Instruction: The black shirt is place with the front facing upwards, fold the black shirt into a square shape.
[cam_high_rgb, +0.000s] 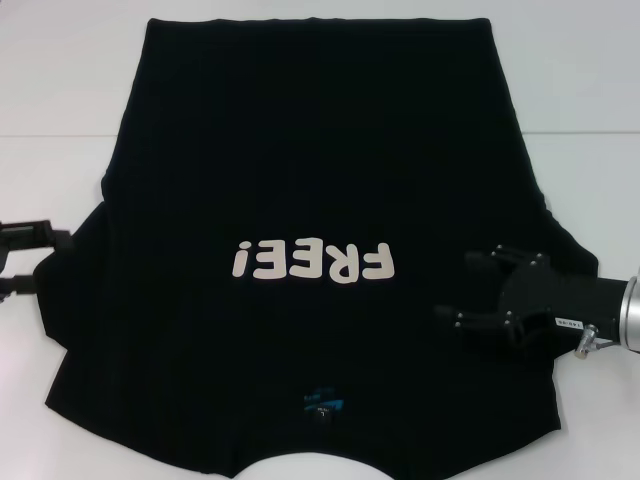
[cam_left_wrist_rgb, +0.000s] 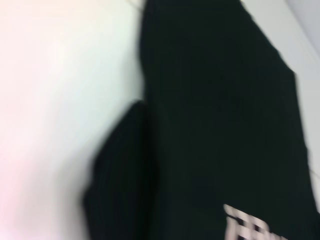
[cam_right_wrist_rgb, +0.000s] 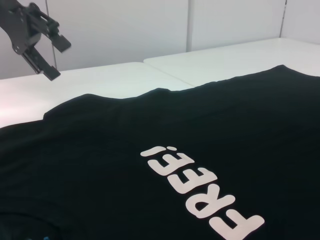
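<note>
The black shirt (cam_high_rgb: 320, 150) lies flat on the white table (cam_high_rgb: 60, 100), front up, with its collar toward me. Its white "FREE!" print (cam_high_rgb: 315, 262) reads upside down, and a small blue neck label (cam_high_rgb: 322, 405) shows by the collar. My right gripper (cam_high_rgb: 462, 288) is open over the shirt's right side, near the sleeve, holding nothing. At the left sleeve's outer edge my left gripper (cam_high_rgb: 28, 258) is also open. The right wrist view shows the left gripper (cam_right_wrist_rgb: 56, 59) raised above the table beyond the shirt (cam_right_wrist_rgb: 200, 125). The left wrist view shows the shirt (cam_left_wrist_rgb: 215, 125) and its sleeve.
The shirt covers most of the table; bare white surface shows at the far left, far right and beyond the hem. A seam (cam_high_rgb: 580, 132) between two tabletops crosses behind the shirt. A pale wall (cam_right_wrist_rgb: 150, 25) stands past the table.
</note>
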